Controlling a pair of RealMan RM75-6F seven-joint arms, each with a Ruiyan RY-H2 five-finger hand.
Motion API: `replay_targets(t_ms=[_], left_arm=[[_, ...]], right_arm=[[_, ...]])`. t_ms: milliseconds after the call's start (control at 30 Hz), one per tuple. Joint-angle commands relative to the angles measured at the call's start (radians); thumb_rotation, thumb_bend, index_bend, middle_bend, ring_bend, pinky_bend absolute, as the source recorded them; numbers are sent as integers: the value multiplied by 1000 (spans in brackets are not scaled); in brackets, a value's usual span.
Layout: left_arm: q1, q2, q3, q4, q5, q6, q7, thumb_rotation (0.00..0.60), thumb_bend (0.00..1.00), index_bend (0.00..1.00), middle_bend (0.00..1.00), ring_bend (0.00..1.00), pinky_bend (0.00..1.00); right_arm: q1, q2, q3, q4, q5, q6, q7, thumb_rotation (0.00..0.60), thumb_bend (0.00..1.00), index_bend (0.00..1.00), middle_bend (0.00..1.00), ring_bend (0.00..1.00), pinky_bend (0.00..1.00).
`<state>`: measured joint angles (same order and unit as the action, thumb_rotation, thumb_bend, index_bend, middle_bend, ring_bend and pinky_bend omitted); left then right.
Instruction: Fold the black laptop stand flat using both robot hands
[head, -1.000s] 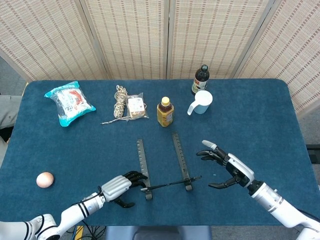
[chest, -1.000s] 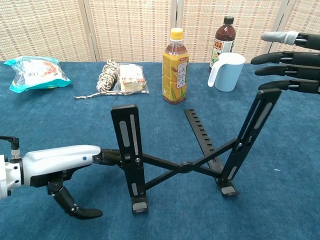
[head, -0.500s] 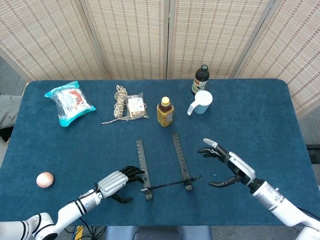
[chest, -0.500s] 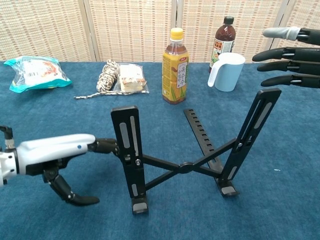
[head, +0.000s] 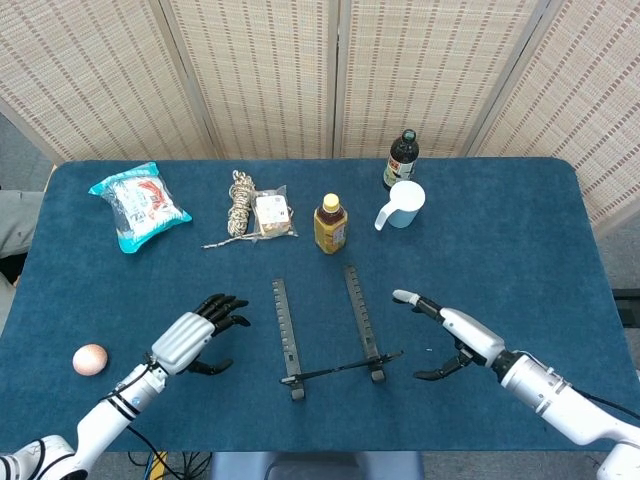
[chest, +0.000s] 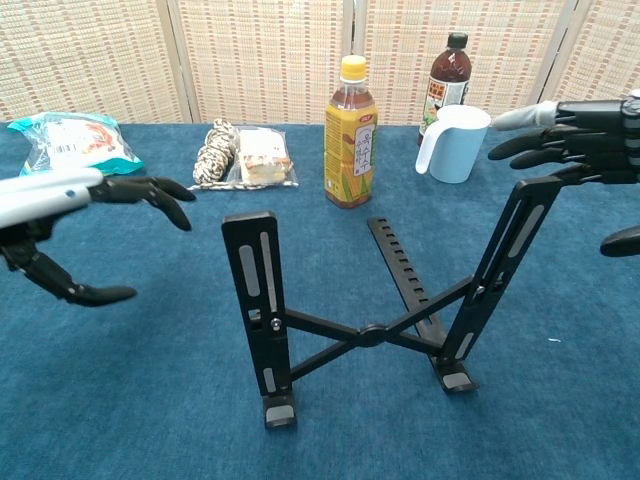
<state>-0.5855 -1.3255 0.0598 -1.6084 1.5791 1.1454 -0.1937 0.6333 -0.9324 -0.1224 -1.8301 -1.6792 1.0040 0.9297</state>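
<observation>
The black laptop stand (head: 325, 335) (chest: 370, 305) stands unfolded near the table's front edge, its two slotted arms raised and joined by crossed bars. My left hand (head: 192, 335) (chest: 75, 225) hovers open to the left of the stand, fingers spread, well apart from it. My right hand (head: 450, 335) (chest: 575, 140) is open at the right, fingers stretched toward the top of the stand's right arm, holding nothing; I cannot tell whether they touch it.
Behind the stand are a yellow-capped drink bottle (head: 331, 224), a pale blue cup (head: 403, 204) and a dark bottle (head: 400, 159). A rope bundle (head: 240, 203), a snack packet (head: 272, 213) and a teal bag (head: 138, 204) lie back left. An egg (head: 90, 359) sits front left.
My left hand has pulled away leftward from the stand's left arm. My right hand has shifted slightly toward the stand. The stand itself has not moved.
</observation>
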Motion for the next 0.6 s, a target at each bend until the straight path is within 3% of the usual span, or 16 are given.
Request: replay_targets(t_ms=[33,200,467,600], left_arm=[[28,29,-17,-29,-13,43,35,600,250,229,78,7,0],[56,60,-36,-53,-21,88,74,600,250,226,78,7,0],[97,93,-59,-68,-34,142,111,600,250,226,78,8,0],[113,103,-68,-67,-43,156,125,600,250,225,78,7,0]], right_arm=[[26,2,23,-29,36,-46,-40,600,0,0,96,6,122],[49,-34,70,-44,124,-102,-133,600,0,0,94,2,116],[84,-167,167,-27,299,-149,-286,600,0,0,95,1,116],[83,-246,209,16,388,-112,-407,600,0,0,100,1,114]])
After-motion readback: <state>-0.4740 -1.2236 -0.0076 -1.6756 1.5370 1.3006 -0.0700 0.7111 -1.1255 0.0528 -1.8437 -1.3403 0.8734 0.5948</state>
